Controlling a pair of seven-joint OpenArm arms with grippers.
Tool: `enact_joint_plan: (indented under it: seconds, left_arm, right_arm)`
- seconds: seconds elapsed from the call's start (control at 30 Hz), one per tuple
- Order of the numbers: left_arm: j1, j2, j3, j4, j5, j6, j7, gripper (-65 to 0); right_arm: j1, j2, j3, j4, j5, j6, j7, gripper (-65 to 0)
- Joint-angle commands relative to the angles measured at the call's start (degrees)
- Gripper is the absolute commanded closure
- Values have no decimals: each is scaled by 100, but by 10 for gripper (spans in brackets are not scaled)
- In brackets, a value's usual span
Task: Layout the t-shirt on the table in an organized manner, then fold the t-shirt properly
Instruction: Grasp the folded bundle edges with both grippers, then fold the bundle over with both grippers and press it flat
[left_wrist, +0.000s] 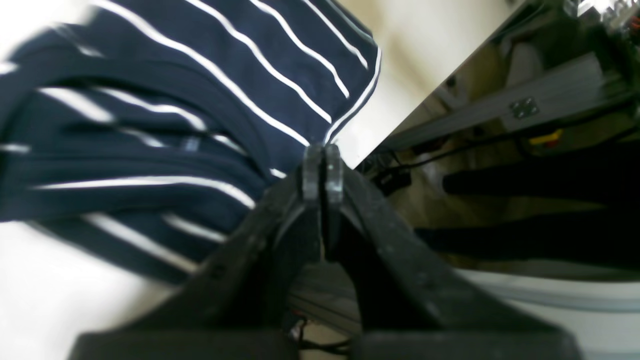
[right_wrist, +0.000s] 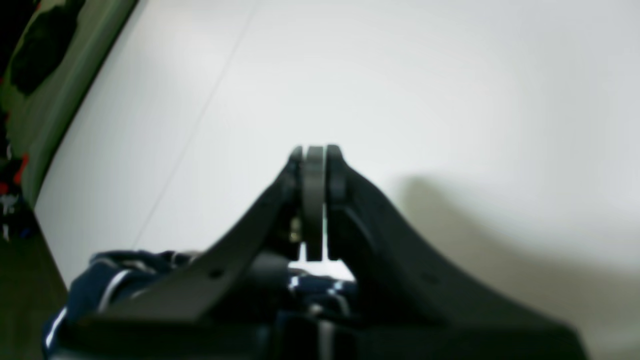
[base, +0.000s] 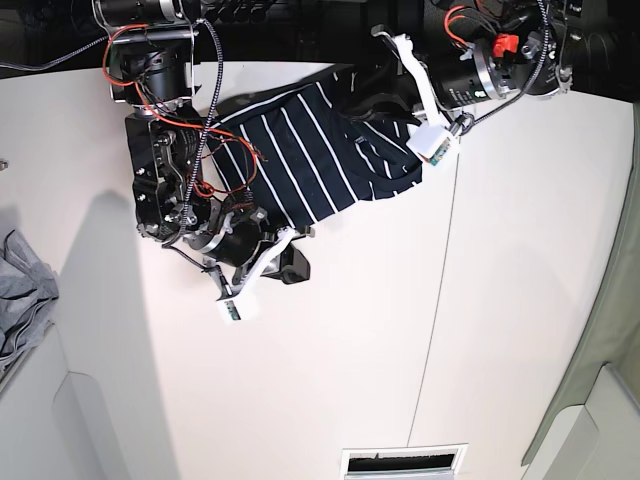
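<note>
The navy t-shirt (base: 300, 160) with thin white stripes lies partly spread, partly bunched at the far edge of the white table (base: 330, 380). In the left wrist view its hem corner (left_wrist: 345, 115) runs right into the tips of my left gripper (left_wrist: 322, 167), which is shut on it close to the table's edge. In the base view that gripper (base: 385, 105) sits at the shirt's bunched right side. My right gripper (right_wrist: 315, 165) is shut with nothing between its tips and points over bare table (right_wrist: 400, 75). The shirt (right_wrist: 100, 280) shows only beneath and behind it. In the base view it (base: 292, 268) hovers just below the shirt's lower edge.
A plain grey cloth (base: 20, 290) lies at the table's left edge. A thin dark seam (base: 440, 300) runs down the tabletop. Past the table edge beside my left gripper are metal frame rails and cables (left_wrist: 520, 107). A white slotted panel (base: 405, 462) sits at the near edge.
</note>
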Motion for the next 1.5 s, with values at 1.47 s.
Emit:
enact_joint_plan:
  seconds: [1.47]
  left_arm:
    - [-2697, 114, 275, -3064, 1453, 155, -785, 0]
  right_arm:
    - [-1773, 1169, -1176, 1147, 229, 170, -144, 0]
